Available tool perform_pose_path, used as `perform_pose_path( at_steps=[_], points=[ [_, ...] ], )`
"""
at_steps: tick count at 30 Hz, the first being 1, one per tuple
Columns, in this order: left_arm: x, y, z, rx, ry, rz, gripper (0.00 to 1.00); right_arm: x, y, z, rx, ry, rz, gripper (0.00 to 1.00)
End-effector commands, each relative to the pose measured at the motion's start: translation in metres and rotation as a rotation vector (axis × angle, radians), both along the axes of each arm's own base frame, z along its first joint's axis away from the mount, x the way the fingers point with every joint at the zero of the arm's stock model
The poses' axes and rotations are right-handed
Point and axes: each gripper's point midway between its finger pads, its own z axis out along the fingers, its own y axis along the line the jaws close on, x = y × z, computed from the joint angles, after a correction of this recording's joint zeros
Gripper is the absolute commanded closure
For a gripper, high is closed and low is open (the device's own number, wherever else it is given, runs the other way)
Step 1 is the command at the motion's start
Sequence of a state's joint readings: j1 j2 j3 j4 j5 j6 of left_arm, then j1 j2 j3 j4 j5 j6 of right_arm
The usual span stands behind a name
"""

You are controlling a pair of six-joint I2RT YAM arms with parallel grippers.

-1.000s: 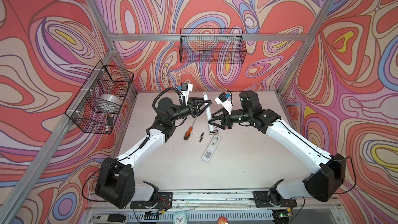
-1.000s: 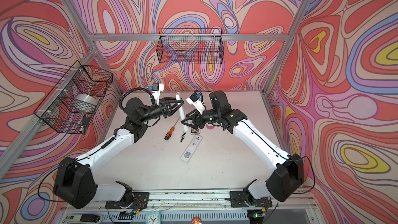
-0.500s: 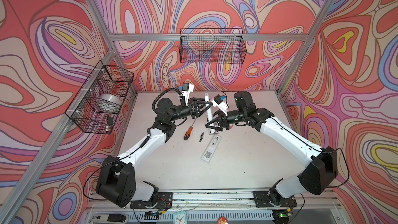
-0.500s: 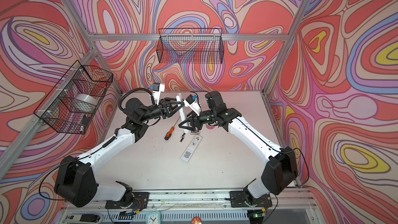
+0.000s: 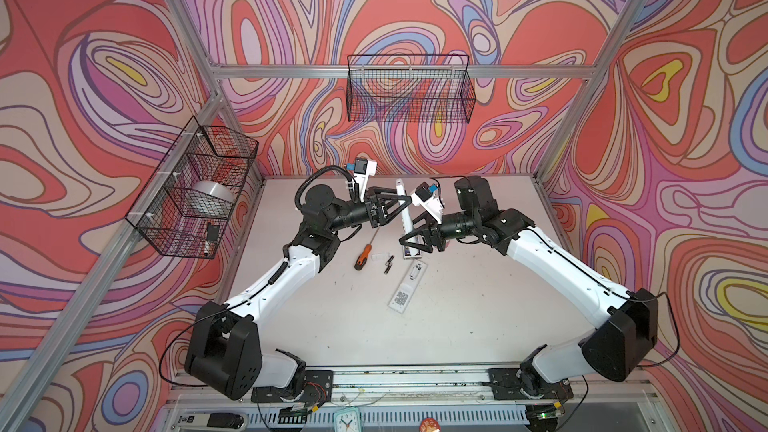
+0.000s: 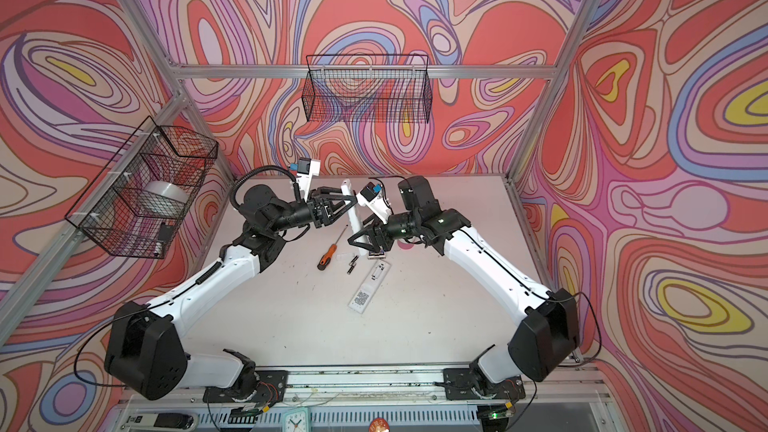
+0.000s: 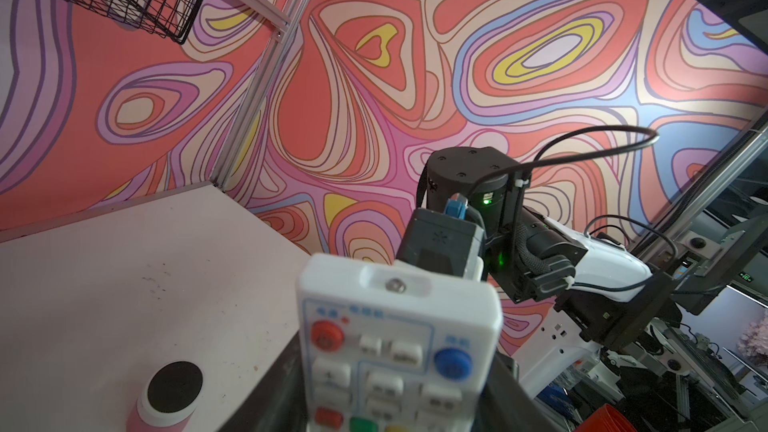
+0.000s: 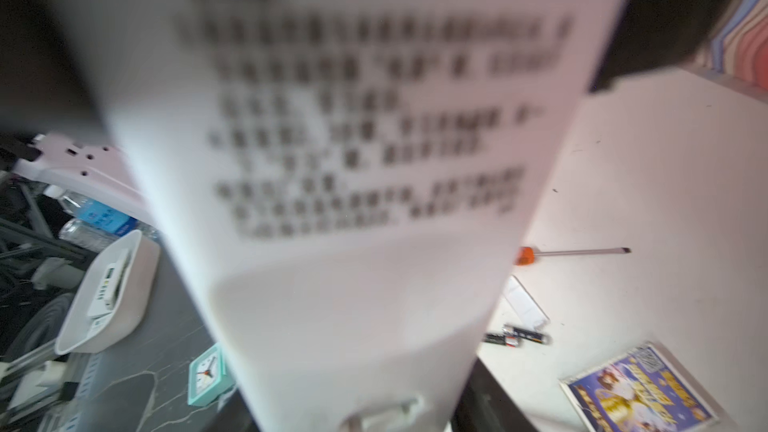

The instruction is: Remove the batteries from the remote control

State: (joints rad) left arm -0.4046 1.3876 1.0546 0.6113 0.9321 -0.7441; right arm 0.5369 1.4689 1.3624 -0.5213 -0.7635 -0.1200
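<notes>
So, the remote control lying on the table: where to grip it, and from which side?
Take the remote control across its two long edges near the middle, coming from above, I think: it lies flat, back up, long and narrow.

Both top views looked steeply down from high over the front edge, nearly alike, taking in the whole pale pink counter [image 5: 457, 326] at mid-frame. The left wrist camera sat close to the white button-faced remote control [image 7: 399, 347], facing the swirl-patterned red wall [image 7: 374, 118]. The right wrist camera hung so near that remote's printed back that it blurred; beyond lay the orange-handled screwdriver [image 8: 524, 256], shared with the top views.
</notes>
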Motion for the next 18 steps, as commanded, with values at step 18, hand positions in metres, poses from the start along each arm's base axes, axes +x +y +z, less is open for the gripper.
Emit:
perform_pose_path(
  at_steps=[18],
  points=[
    [-0.003,0.064,-0.137,0.509,0.599,0.186,0.31,0.016,-0.044,-0.073,-0.380,0.116,-0.131,0.47]
  ],
)
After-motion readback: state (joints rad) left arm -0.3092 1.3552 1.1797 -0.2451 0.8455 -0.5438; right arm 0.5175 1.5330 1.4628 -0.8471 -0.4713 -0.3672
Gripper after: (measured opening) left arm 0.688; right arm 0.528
